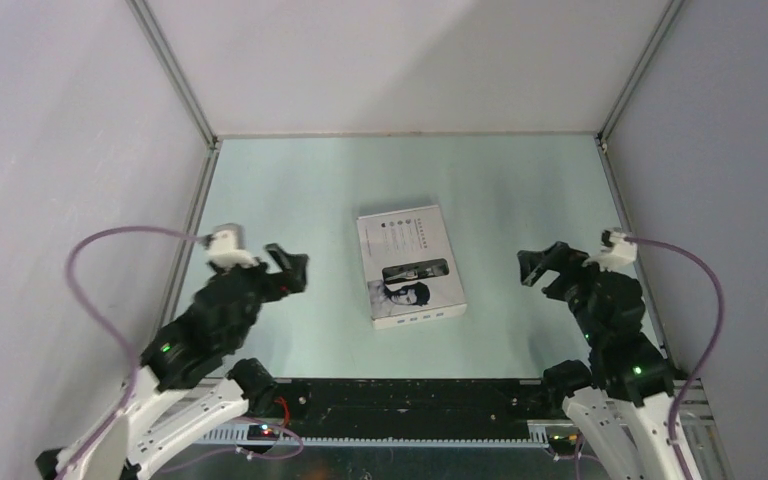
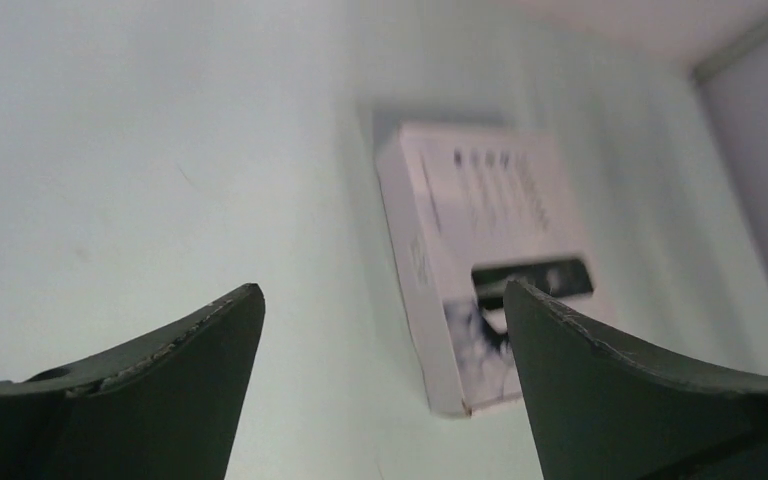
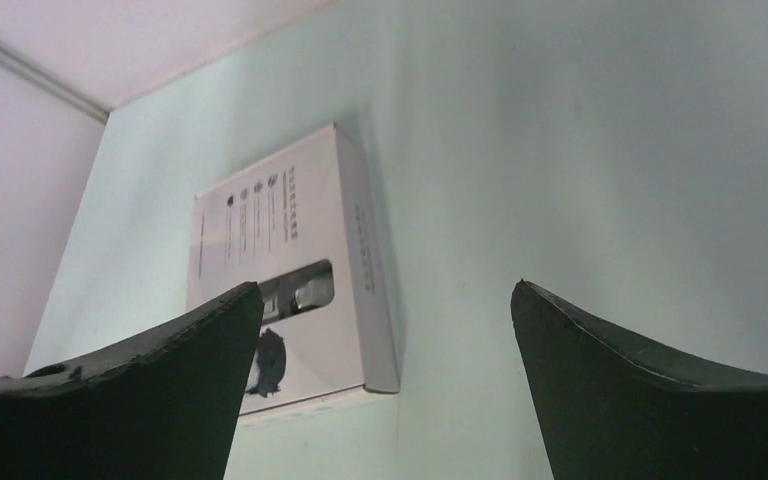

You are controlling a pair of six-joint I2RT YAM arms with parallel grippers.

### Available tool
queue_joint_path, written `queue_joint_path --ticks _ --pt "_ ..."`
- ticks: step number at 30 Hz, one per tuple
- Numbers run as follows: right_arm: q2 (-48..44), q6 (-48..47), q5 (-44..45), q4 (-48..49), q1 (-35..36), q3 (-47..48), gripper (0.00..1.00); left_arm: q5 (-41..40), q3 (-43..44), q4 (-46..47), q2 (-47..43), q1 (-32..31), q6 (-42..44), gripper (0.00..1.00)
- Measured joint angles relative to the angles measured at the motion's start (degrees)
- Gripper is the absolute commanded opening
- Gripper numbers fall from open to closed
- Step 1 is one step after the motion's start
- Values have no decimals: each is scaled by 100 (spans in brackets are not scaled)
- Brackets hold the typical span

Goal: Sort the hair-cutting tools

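Black and spread wide, the left gripper [image 1: 288, 266] holds nothing and touches nothing; it hangs to the left of the closed white box [image 1: 410, 240]. The right gripper [image 1: 538, 264] gapes just as wide and empty, to the right of that box. Through the window [image 1: 415, 270] in the box's lid a hair-cutting tool [image 3: 307, 290] shows, lying inside. The box rests on the pale green table [image 1: 300, 190].

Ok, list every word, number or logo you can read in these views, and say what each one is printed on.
No text here can be read.
white box, lid: rows of small print and a row of icons, too small to read.
white box, side wall: one line of print, blurred.
No other print shows in any view.
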Motion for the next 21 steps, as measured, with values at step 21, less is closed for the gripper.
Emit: queue_joint_path --ticks 21 --pt "-1884 -1233 2144 -463 -79 544 99 -2361 -385 861 -2968 155 2651 100"
